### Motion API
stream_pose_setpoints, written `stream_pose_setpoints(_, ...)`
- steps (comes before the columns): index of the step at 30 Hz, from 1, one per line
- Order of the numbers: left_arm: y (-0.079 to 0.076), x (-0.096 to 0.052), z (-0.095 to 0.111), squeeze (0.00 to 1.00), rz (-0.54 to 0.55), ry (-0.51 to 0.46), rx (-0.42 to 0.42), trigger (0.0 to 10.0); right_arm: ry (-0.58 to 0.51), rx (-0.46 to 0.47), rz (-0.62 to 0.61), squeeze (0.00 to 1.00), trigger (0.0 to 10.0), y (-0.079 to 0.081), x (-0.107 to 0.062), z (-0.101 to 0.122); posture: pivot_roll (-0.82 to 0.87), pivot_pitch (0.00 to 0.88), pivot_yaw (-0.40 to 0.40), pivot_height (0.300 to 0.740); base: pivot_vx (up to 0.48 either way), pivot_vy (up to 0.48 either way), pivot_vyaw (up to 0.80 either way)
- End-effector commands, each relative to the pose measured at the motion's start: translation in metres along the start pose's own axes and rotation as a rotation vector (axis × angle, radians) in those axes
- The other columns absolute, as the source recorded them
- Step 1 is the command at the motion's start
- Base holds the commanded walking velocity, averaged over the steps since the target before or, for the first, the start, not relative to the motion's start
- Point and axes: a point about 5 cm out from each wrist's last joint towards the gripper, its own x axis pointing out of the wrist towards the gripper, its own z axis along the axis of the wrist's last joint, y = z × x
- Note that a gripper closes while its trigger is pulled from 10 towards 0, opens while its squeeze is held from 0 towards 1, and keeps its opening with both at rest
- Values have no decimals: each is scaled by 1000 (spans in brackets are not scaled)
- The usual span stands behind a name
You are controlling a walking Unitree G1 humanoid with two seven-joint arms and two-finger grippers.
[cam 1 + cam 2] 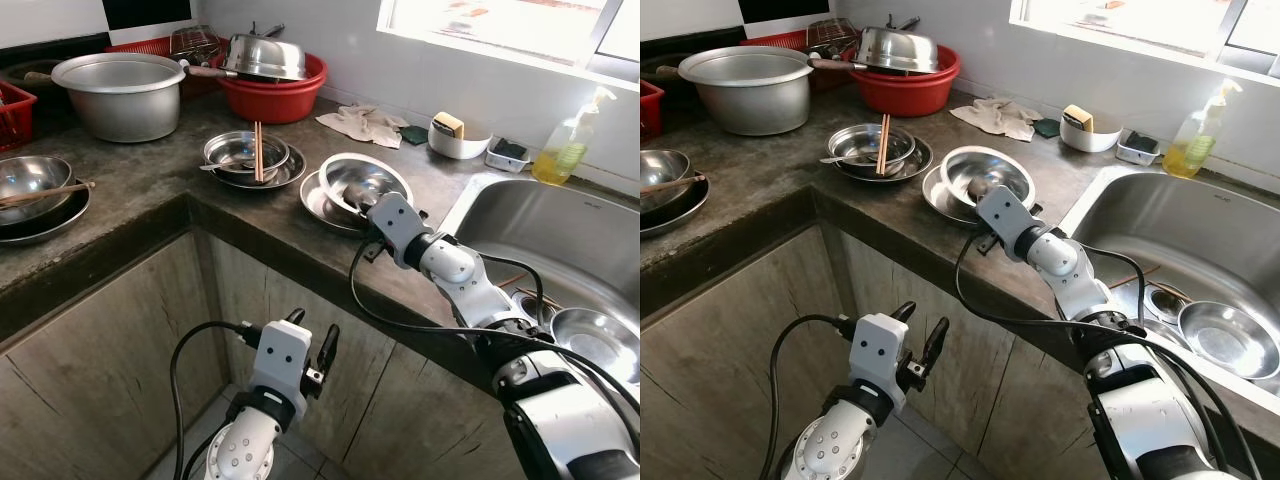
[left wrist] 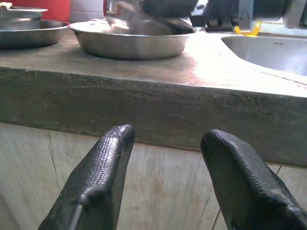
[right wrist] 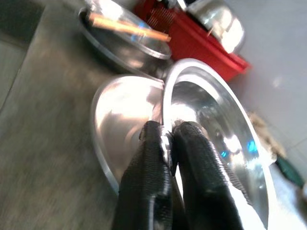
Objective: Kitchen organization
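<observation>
My right gripper (image 3: 165,143) pinches the near rim of a steel bowl (image 3: 216,124), tilting it up off the shallow steel plate (image 3: 115,120) beneath, near the counter (image 1: 150,190) edge beside the sink (image 1: 560,230). With so thin a bite on slick metal, I judge the bowl could swing or slip and clatter down. My left gripper (image 2: 165,158) hangs open below the counter, idle

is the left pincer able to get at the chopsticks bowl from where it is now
Probably not as it stands: the left pincer hangs open below the counter edge, facing the cabinet front, while the chopsticks bowl sits up on top.
</observation>
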Motion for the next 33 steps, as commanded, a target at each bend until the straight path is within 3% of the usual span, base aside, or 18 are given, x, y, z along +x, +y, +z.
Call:
stream_pose_setpoints(1, -3, 2, 6, 0, -13, -26, -9, 10000, -11, 11, -16, 0, 0, -6, 1, 3, 21, 8, -120, 740, 0, 0, 0)
stream_pose_setpoints(13, 1, 3, 4, 0, -5, -27, -3, 10000, -15, -6, -10, 0, 0, -11, 3, 5, 19, 17, -122, 740, 0, 0, 0)
stream_pose_setpoints(14, 2, 3, 4, 0, -4, -27, -2, 10000, -12, -9, -6, 0, 3961, -10, 3, 5, 18, 17, -119, 740, 0, 0, 0)
stream_pose_setpoints(15, 2, 3, 4, 0, -3, -27, -2, 10000, -8, -18, -2, 0, 3961, -9, 3, 4, 18, 17, -117, 740, 0, 0, 0)
stream_pose_setpoints(17, 2, 4, 4, 0, -3, -28, 0, 10000, -6, -27, 0, 0, 10000, -8, 3, 4, 19, 18, -116, 740, 0, 0, 0)
stream_pose_setpoints(33, 2, 4, 5, 0, 1, -31, -5, 10000, 3, -79, 65, 0, 10000, -1, 4, 3, 18, 28, -120, 740, 0, 0, 0)
